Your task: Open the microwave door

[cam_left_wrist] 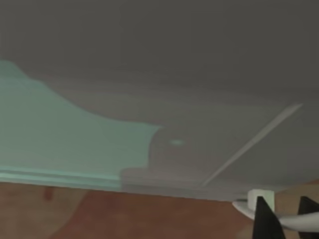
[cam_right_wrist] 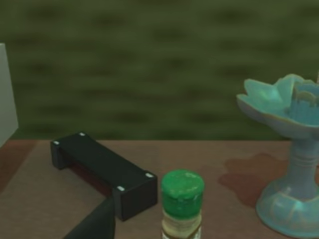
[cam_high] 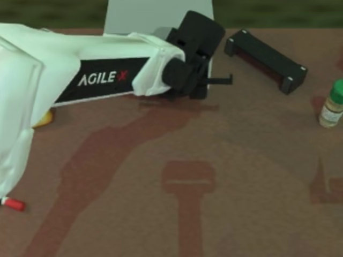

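Top view: light grey-white microwave (cam_high: 155,16)

- One microwave (cam_high: 158,16), at the table's far edge.
- One long black bracket-shaped block (cam_high: 265,60).
- One green-capped jar (cam_high: 333,103).
- One pale teal pedestal dish (cam_right_wrist: 291,164), seen in the right wrist view only.
- One small red-tipped item (cam_high: 13,203).
- One yellow item (cam_high: 44,118), mostly hidden.
- One arm in the top view.
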Robot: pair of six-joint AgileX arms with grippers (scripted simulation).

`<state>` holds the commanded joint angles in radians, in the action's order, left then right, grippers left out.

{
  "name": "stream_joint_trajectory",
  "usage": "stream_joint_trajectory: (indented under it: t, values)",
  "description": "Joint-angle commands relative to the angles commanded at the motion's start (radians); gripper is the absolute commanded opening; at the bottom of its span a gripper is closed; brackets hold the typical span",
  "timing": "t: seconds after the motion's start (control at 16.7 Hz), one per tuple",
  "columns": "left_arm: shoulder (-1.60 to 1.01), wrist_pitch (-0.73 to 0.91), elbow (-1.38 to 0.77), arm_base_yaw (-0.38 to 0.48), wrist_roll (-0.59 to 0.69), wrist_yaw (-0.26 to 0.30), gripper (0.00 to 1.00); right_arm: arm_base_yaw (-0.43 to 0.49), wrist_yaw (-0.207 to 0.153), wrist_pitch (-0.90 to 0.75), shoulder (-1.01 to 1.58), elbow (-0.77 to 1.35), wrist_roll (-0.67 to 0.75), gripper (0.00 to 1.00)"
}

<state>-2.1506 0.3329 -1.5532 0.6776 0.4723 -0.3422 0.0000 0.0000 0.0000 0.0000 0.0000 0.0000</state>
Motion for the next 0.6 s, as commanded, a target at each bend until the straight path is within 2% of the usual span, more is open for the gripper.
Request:
stream_joint_trajectory:
  t: [0.6]
  values:
    - [0.016, -0.017, 0.028, -0.005, -0.022, 0.012, 0.00, 0.000, 0.000, 0.000, 0.000, 0.000, 0.000, 1.00]
